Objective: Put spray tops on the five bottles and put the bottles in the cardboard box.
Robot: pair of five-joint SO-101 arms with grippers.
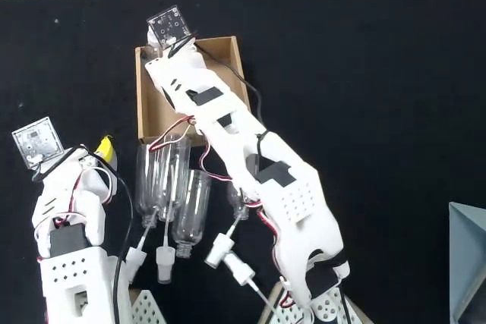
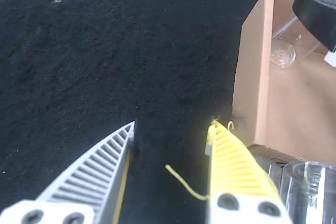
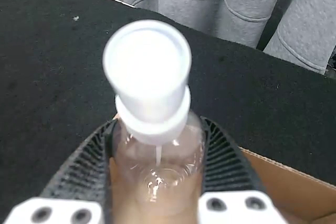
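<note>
One capped bottle [image 3: 156, 174] is clamped in the right pincer [image 3: 157, 124]; the left pincer [image 2: 172, 125] gapes empty.

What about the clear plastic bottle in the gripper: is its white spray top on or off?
On: the white spray top caps the clear plastic bottle held in the right gripper.

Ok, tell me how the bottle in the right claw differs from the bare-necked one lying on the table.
The held bottle wears a white spray top; the table bottle has an open neck. The held bottle is clamped in the right claw at the box; the table bottle lies flat and free on the table. Both are clear plastic.
</note>
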